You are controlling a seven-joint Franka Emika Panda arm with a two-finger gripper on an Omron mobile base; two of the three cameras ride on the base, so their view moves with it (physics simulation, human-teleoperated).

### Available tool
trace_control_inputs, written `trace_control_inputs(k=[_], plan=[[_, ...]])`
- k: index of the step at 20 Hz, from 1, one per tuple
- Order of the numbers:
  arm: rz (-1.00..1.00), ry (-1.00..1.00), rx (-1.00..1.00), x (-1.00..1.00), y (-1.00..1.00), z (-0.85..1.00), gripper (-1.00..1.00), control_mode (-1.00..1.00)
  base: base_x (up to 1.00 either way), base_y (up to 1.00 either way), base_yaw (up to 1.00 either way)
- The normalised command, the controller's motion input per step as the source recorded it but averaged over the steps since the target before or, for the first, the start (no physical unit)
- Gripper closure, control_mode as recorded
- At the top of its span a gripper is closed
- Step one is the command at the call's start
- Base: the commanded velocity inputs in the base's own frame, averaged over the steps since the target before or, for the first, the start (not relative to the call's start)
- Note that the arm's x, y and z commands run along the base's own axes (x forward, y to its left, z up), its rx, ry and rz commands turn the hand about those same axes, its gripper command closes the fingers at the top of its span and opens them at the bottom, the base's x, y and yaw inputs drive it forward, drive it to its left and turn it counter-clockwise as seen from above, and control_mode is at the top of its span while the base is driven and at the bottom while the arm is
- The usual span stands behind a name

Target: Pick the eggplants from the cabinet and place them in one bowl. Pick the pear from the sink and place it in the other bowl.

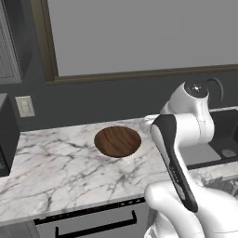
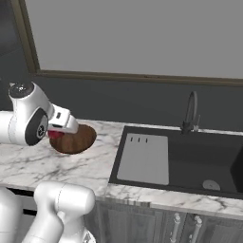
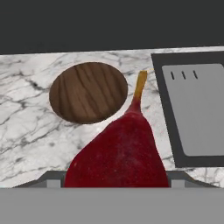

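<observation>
The wooden bowl (image 1: 117, 141) sits on the desk (image 1: 56, 172), left of the sink (image 2: 209, 161), whose drainboard (image 2: 144, 158) lies on the side nearer the bowl. The pear (image 3: 119, 155) hangs in the claw (image 2: 57, 134) above the desk, just beside the bowl's near rim, between bowl and drainboard. The faucet (image 2: 191, 114) stands behind the sink.

Pear (image 2: 55, 135), seemingly gripped, short of wooden bowl (image 2: 73, 139).

Readable text: none on any surface.
Wall outlet plate (image 1: 24, 106): blank, no marking legible.
Wooden bowl (image 1: 117, 141): wood grain, no label.
Pear (image 3: 118, 153): plain red skin, no sticker.
Sink drainboard (image 2: 144, 158): three short slots, no lettering.
Robot arm (image 1: 176, 153): no brand mark legible.
</observation>
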Motion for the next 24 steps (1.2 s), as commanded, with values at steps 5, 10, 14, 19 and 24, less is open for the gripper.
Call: trace_control_inputs(k=[5,10,14,19,24], plan=[[0.0,0.21,0.0,0.69,0.26,0.0,1.0,-1.0,0.0,0.0,0.0],[0.0,0.07,0.0,0.65,0.06,-0.22,1.0,-1.0,0.0,0.0,0.0],[0.0,0.0,0.0,0.58,0.21,-0.73,1.0,-1.0,0.0,0.0,0.0],[0.0,0.0,0.05,0.46,0.25,-0.65,1.0,-1.0,0.0,0.0,0.0],[0.0,0.01,0.02,0.62,0.22,-0.47,1.0,-1.0,0.0,0.0,0.0]])
